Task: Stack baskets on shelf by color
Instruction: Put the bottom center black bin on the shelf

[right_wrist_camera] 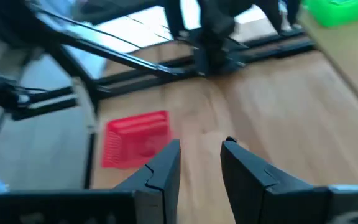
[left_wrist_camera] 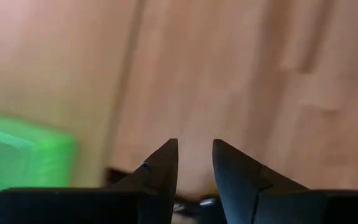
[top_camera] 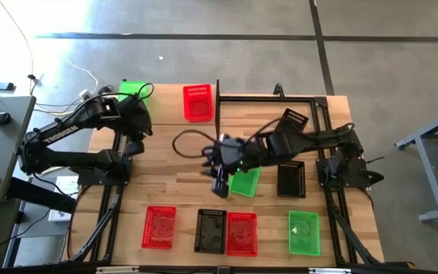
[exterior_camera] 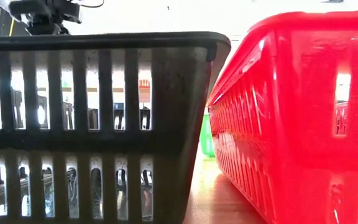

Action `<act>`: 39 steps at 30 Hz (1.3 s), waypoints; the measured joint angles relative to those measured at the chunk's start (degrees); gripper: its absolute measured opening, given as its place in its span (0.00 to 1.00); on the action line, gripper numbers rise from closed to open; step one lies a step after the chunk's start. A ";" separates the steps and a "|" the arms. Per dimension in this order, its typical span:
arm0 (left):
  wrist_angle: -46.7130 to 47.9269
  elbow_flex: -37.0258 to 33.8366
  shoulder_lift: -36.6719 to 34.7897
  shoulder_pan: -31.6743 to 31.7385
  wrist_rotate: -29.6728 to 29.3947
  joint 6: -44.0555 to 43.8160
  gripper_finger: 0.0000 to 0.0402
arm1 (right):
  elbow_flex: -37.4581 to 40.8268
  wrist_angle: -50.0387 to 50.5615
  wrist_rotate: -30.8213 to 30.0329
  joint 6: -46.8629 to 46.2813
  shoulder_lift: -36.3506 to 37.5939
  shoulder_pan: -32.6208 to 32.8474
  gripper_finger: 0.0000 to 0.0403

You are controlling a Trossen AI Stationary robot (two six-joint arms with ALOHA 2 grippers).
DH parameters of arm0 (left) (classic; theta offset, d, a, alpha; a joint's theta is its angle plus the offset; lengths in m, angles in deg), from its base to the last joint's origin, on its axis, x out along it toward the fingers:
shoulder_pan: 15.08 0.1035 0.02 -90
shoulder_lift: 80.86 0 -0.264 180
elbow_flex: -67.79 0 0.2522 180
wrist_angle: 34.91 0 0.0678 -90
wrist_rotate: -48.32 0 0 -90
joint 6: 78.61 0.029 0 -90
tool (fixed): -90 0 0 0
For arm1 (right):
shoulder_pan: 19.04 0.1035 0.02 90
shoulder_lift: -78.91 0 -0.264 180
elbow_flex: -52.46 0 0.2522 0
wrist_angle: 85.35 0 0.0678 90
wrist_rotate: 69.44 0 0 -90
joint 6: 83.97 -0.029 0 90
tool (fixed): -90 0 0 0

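Baskets lie spread over the wooden table: green and red at the far side, a black one tilted on the shelf, and green and black at mid-table. A near row holds red, black, red and green. My right gripper hovers open over bare wood just left of the mid-table green basket, empty. My left gripper points down over bare wood at the left, open and empty.
The low view is filled by the walls of the black basket and the red basket in the near row. The shelf's black frame posts stand at the far middle. Bare wood lies between the two grippers.
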 joint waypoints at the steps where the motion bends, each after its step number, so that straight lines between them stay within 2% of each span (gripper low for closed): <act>1: 0.00 0.00 0.00 -0.96 1.94 -1.81 0.22 | 0.80 -1.47 0.42 -0.05 0.01 0.64 0.25; 6: 0.07 0.00 0.00 -5.77 9.91 -9.86 0.22 | 4.26 -8.75 0.59 -0.26 -0.06 4.22 0.25; 12: 0.08 0.00 -0.38 -12.39 14.04 -17.72 0.22 | 7.06 -15.00 -0.63 -1.04 -0.21 8.81 0.25; 16: 0.20 0.02 -1.38 -16.54 14.04 -22.47 0.22 | 7.29 -16.49 -3.10 -2.66 -0.90 11.43 0.26; 26: 0.18 0.02 -5.90 -23.64 12.90 -31.68 0.22 | 7.29 -20.18 -1.51 -3.88 -5.65 14.86 0.40; 39: 0.20 0.02 -8.66 -24.28 12.71 -33.19 0.22 | 7.29 -16.21 -0.61 -4.30 -13.45 18.26 0.37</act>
